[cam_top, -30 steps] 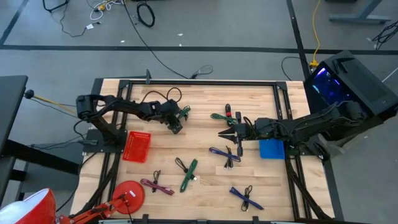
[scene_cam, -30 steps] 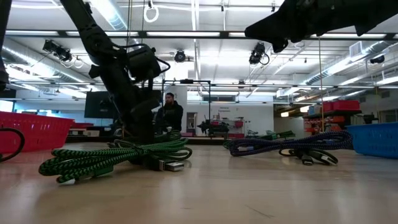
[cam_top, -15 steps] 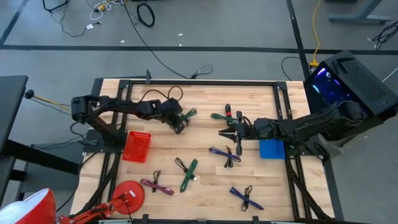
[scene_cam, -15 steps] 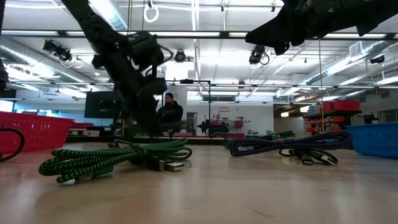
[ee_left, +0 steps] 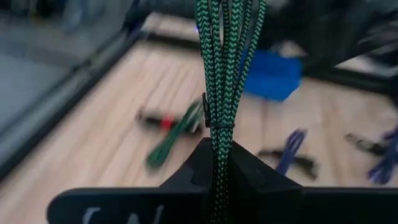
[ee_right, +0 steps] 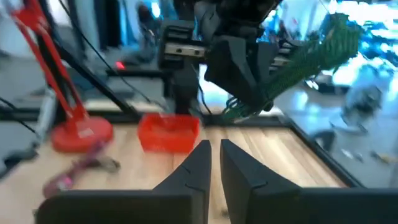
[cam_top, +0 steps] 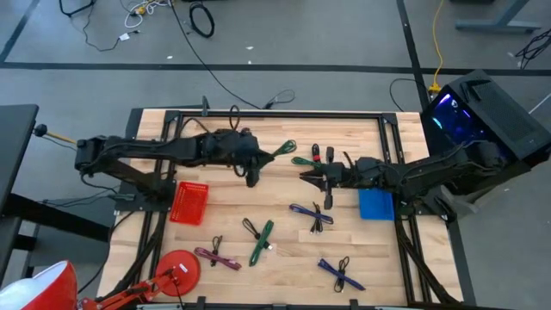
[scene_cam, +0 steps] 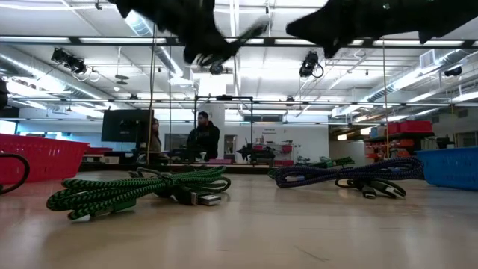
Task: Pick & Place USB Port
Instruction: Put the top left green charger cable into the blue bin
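Observation:
A green-and-black braided USB cable bundle (cam_top: 280,153) hangs in the air above the table's far middle, with my left gripper (cam_top: 251,170) shut on it. The right wrist view shows that bundle (ee_right: 298,56) sticking out of the left gripper. My right gripper (cam_top: 308,177) hovers just right of it, shut, with nothing between its fingers (ee_right: 200,167). A red basket (cam_top: 189,201) sits on the table's left side. On the right side stands a blue basket (cam_top: 375,207). My left gripper pinches the cable bundle (ee_left: 217,155) between its two fingers, a little behind the bundle's black tie (ee_left: 208,119). The fingers come from the table's left and lie along the bundle. The bundle juts forward past the fingertips, lifted clear of the table.
More tied cables lie on the table: green (cam_top: 261,241), dark blue (cam_top: 312,213), pink (cam_top: 217,257), blue (cam_top: 340,273), red-and-black (cam_top: 322,155) and another green one (cam_top: 303,161). A red lamp base (cam_top: 176,269) stands at the near left. People (scene_cam: 203,138) stand in the room behind.
My left gripper has taken hold of the green-and-black bundle, risen from the table and swung toward the table's right. The bundle is now lifted clear and points toward my right gripper.

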